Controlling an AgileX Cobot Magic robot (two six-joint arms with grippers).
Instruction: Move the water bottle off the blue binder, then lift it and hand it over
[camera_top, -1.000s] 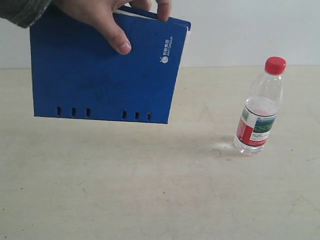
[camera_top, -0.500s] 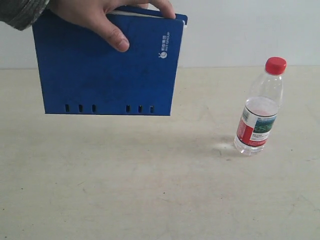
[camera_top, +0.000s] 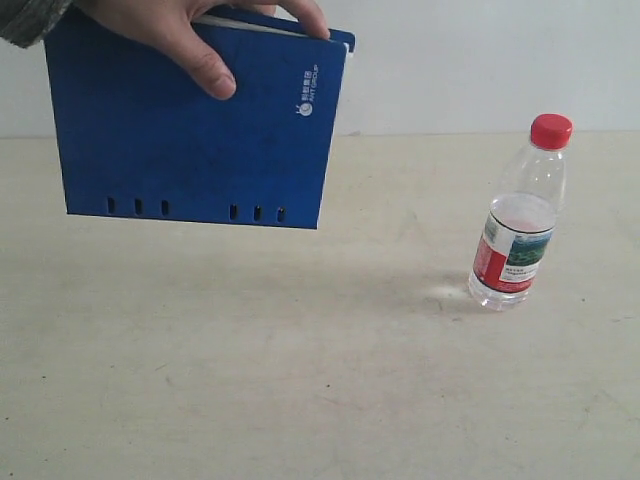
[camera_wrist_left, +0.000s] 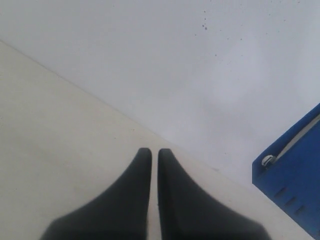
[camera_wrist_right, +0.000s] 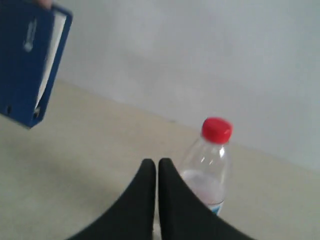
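Observation:
The water bottle (camera_top: 520, 215) stands upright on the table at the right, red cap on top; the right wrist view shows the water bottle (camera_wrist_right: 210, 167) just beyond my right gripper (camera_wrist_right: 152, 162), whose black fingers are shut on nothing. A person's hand (camera_top: 185, 30) holds the blue binder (camera_top: 190, 125) in the air at the upper left, slots along its lower edge. A corner of the blue binder (camera_wrist_left: 295, 185) also shows in the left wrist view, off to the side of my left gripper (camera_wrist_left: 151, 151), which is shut and empty. Neither gripper appears in the exterior view.
The beige table (camera_top: 300, 380) spreads across the scene, with a pale wall (camera_top: 470, 60) behind it. The person's grey sleeve (camera_top: 30, 18) enters at the top left corner.
The hand has carried the blue binder a little leftward and upward. The bottle has not moved.

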